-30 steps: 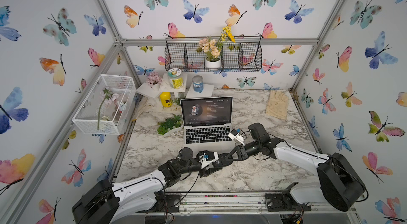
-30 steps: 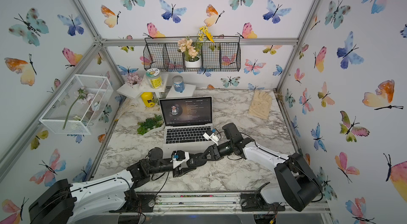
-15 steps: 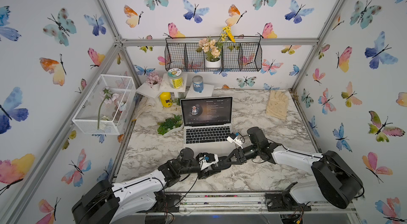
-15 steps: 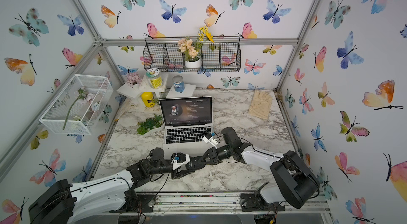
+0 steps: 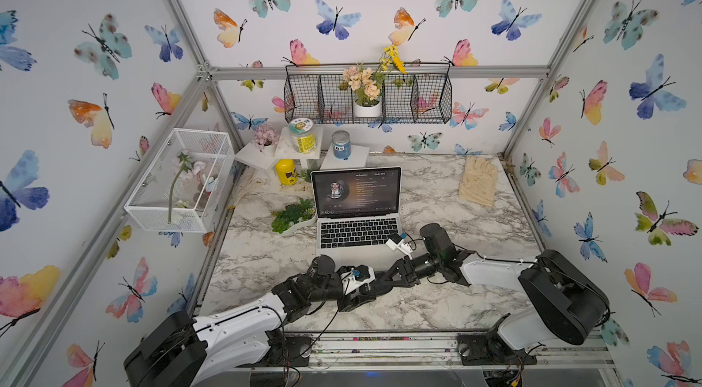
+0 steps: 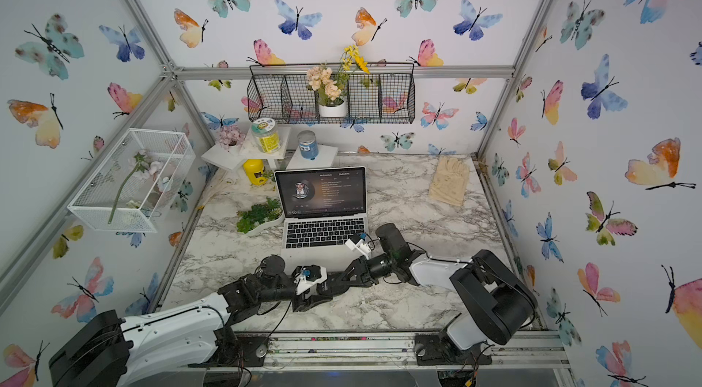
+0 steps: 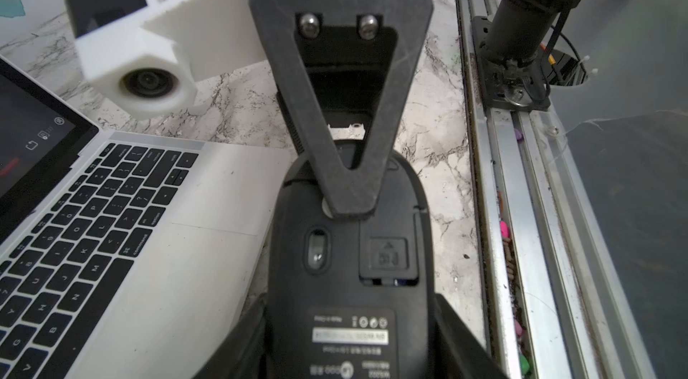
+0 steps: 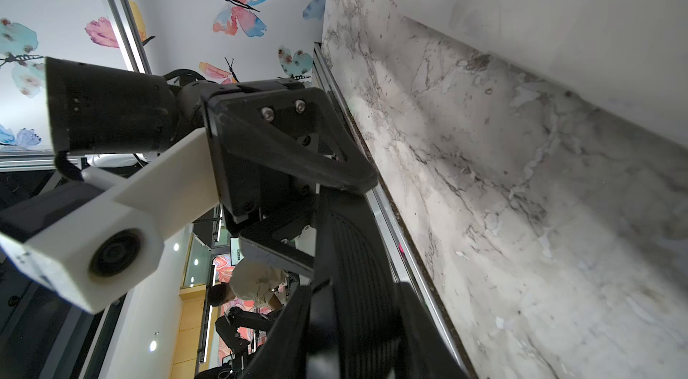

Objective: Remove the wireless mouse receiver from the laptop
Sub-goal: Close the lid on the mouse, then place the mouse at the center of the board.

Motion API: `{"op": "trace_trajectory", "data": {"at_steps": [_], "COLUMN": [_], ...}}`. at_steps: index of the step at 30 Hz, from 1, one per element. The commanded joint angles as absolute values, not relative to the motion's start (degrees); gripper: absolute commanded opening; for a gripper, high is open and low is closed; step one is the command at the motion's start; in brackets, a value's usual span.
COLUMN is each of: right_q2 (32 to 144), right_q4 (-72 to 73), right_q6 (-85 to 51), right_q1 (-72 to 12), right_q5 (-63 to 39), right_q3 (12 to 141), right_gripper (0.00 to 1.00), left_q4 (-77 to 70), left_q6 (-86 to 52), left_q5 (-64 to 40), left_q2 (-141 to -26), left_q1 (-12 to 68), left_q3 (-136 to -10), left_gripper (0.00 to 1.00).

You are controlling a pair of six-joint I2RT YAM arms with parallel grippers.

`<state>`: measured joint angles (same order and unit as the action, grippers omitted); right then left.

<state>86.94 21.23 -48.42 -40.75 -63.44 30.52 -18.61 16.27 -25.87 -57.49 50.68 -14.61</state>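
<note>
Black mouse (image 7: pixel 350 276) is flipped belly-up w/ its label and sensor showing. The left gripper (image 7: pixel 350 301) has it clamped, left fingers (image 7: pixel 242 340) pressed on both long sides. The right gripper (image 8: pixel 353 284) comes at it head-on from the opposite end. The right fingers (image 7: pixel 346 191) are closed on the mouse's nose, one flat on the underside w/ its tip near the sensor window, the other on the far face. In both top views the two grippers meet low over the marble table (image 5: pixel 437 301), just off the front right corner of the laptop (image 5: pixel 357 233), which sits open w/ the screen lit. Receiver: tbh can't make it out anywhere. It's too small, and the laptop's right edge is partly hidden behind the right arm's wrist cam (image 5: pixel 397 246), so no telling if it's plugged in or not.
</note>
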Motion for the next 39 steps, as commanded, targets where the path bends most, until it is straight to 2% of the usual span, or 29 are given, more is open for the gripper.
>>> {"op": "trace_trajectory", "data": {"at_steps": [1,9,17,19,20,21,24,25,31,36,39], "right_q2": [88.2,91.0,90.4,89.3,88.5,87.9,85.3,84.3,78.3,71.8,72.4], "right_q4": [30.3,32.9,32.3,31.2,29.4,27.6,16.5,12.3,-10.1,-20.5,-26.8], "right_q6": [-48.5,-49.9,-49.6,-48.6,-47.2,-45.9,-38.7,-35.6,-22.8,-20.2,-18.8], "right_q1": [-47.0,-48.7,-49.0,-49.0,-49.0,-48.9,-48.3,-47.8,-46.2,-46.2,-46.2], "right_q5": [-66.4,-65.8,-65.4,-64.1,-63.2,-62.7,-57.3,-54.6,-28.0,3.8,19.5], "right_q3": [32.9,33.9,33.9,33.8,34.0,34.5,37.1,38.1,44.5,46.3,48.2], "right_gripper": [0.35,0.46,0.43,0.38,0.34,0.30,0.28,0.27,0.22,0.22,0.23], "left_q4": [-33.8,-33.6,-32.3,-31.4,-30.7,-30.0,-29.4,-29.6,-28.4,-24.0,-20.2], "left_q6": [14.5,14.7,14.9,14.3,13.6,12.9,10.8,10.1,4.2,-2.9,-6.1], "left_q5": [-29.6,-29.6,-28.2,-25.9,-24.9,-24.1,-21.9,-21.1,-13.9,-3.9,0.6], "left_q2": [-57.2,-57.0,-56.7,-57.2,-57.6,-57.9,-57.3,-56.5,-48.8,-41.7,-39.1], "left_q1": [51.7,51.7,51.7,51.7,51.7,51.7,51.7,51.7,51.7,51.5,51.2], "left_q3": [-18.7,-18.7,-18.3,-18.6,-18.9,-19.1,-18.6,-18.1,-15.2,-14.1,-14.3], "left_gripper": [0.00,0.00,0.00,0.02,0.22,0.46,0.82,1.00,0.99,0.99,0.99]}}
